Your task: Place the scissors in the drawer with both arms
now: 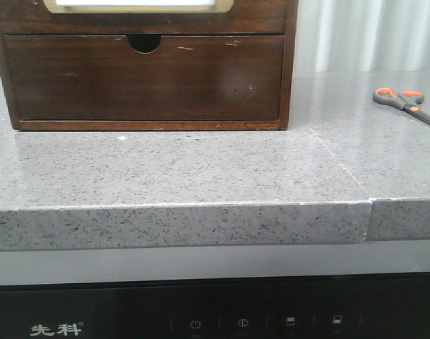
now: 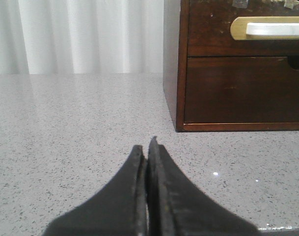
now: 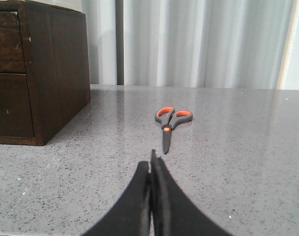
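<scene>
The scissors (image 1: pixel 405 105) lie flat on the grey stone counter at the far right, orange-and-grey loops toward the back. In the right wrist view the scissors (image 3: pixel 169 124) point their dark blades at my right gripper (image 3: pixel 150 160), which is shut and empty a short way in front of them. The drawer (image 1: pixel 138 7) with the white panel in a cream-gold frame is closed at the top of the wooden cabinet; only its lower strip shows in the front view. My left gripper (image 2: pixel 146 146) is shut and empty, low over the counter, left of the cabinet; the drawer (image 2: pixel 269 28) shows there too.
The dark wooden cabinet (image 1: pixel 144 78) stands at the back left, with a plain lower drawer (image 1: pixel 142 44) bearing a half-round notch. The counter has a seam (image 1: pixel 370 205) near its front right edge. White curtains hang behind. Neither arm shows in the front view.
</scene>
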`<state>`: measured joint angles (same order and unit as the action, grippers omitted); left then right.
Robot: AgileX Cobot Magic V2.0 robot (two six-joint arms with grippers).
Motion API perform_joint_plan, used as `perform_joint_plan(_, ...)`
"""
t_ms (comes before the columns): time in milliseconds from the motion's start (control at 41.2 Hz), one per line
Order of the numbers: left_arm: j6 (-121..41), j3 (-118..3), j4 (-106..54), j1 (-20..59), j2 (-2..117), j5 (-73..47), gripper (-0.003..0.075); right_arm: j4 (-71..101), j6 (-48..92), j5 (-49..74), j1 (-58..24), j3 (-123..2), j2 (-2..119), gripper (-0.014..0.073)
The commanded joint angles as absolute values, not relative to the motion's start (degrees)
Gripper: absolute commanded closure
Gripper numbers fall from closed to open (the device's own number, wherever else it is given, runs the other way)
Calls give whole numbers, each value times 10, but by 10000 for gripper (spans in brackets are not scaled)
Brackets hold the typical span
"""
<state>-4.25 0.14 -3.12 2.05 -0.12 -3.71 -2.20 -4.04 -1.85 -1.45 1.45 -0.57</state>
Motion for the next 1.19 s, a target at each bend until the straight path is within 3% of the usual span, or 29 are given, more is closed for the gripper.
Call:
perform_joint_plan(0, -38, 17, -34, 24, -12, 13, 741, -29, -40, -66, -11, 16, -16, 660)
perform_joint_plan(753, -38, 17, -34, 24, -12, 19, 741, -30, -40, -74, -11, 16, -16, 660)
perform_joint_plan(874, -38, 15, -34, 24, -12, 69, 741, -30, -40, -74, -11, 11, -16, 660)
perform_joint_plan(1166, -38, -140, -42, 25, -8, -19, 741, -30, -40, 45, -11, -116, -14, 660)
